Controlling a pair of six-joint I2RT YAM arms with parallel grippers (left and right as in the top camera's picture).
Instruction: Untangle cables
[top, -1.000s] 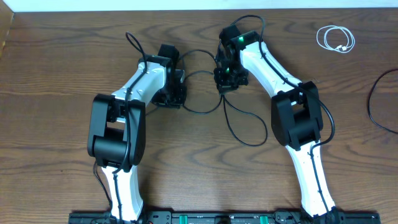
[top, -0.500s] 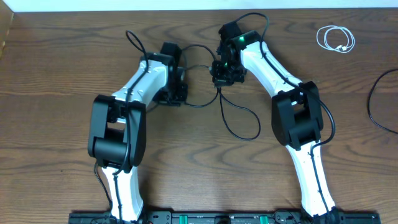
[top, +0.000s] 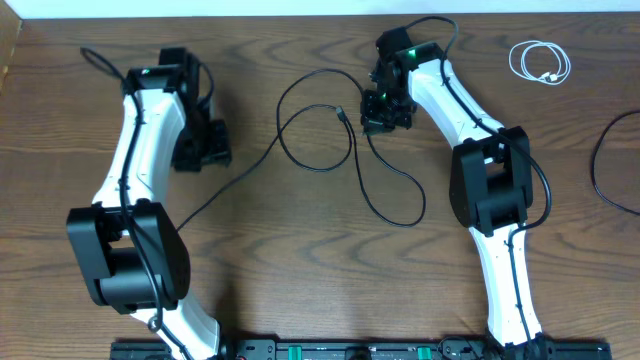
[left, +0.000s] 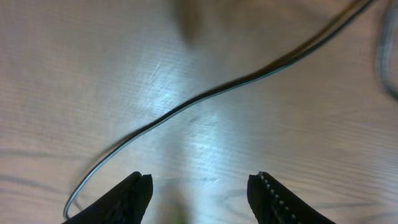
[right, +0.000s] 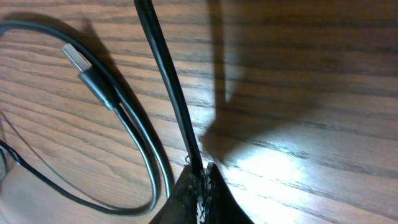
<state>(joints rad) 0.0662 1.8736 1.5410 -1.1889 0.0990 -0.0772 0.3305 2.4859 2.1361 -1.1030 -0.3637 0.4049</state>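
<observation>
The right hand was clamped shut on the long thin black cable, whose slack ran diagonally across the wooden desk just ahead of the open, empty left hand, the short white coiled cable lying well apart.

The black cable is lying on the wooden table in wide loops between the two arms. One part of it is going up to the right gripper. The left gripper is hanging well apart from the loops, near a straight stretch of the cable. The white cable is lying coiled at the far right.
</observation>
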